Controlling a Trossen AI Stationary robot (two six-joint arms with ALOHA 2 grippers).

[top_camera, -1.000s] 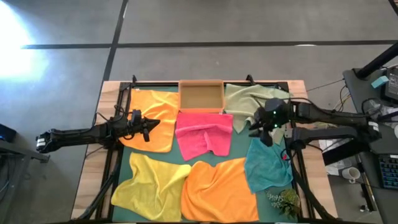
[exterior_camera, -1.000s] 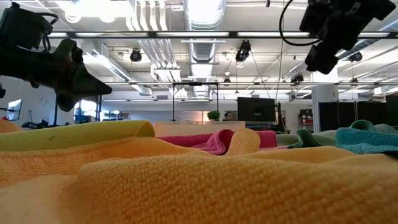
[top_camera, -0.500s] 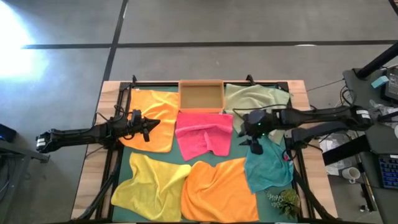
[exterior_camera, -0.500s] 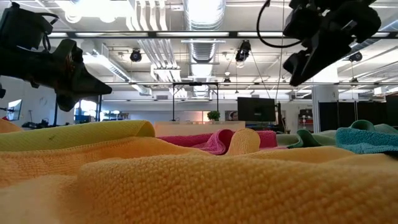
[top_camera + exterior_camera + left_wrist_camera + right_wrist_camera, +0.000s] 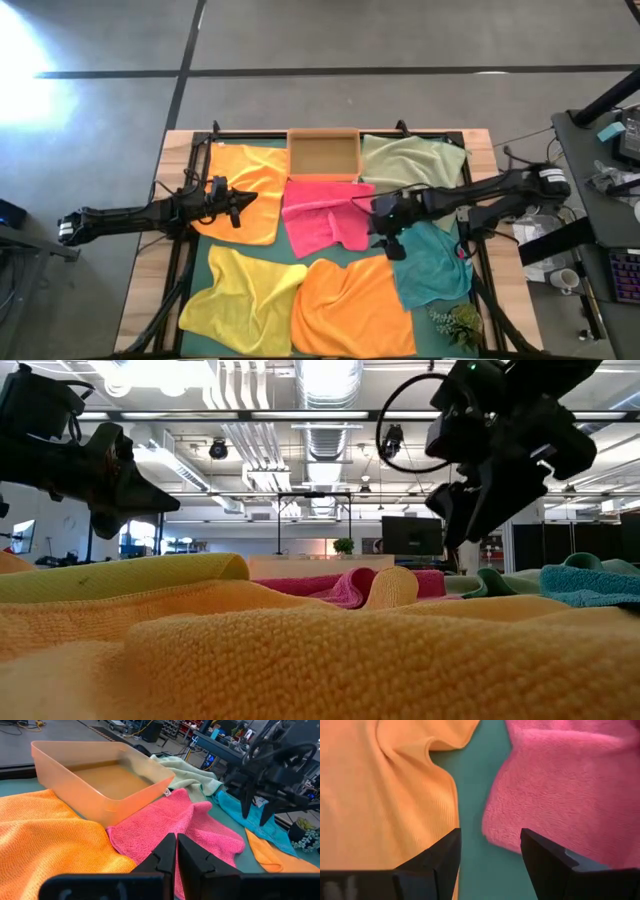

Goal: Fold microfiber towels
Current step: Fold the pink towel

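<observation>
On my left, the left gripper hangs shut and empty over the middle of the orange towel at the table's back left; it waits there. In front of that towel lies the yellow towel, rumpled, and beside it the second orange towel. The plastic tray sits at the back middle with the hot pink towel just in front of it.

The right gripper hovers with its fingers spread, nothing between them, over the gap where the pink towel's corner comes near the second orange one — the dark green mat shows between the two. That closeness is my worry: if I come down slightly off, I judge I could pinch orange cloth along with pink, or catch two layers of the pink corner and drag a bunched fold. Further right, the pale green towel and the teal towel lie under the right arm — a low sweep could snag them.
</observation>
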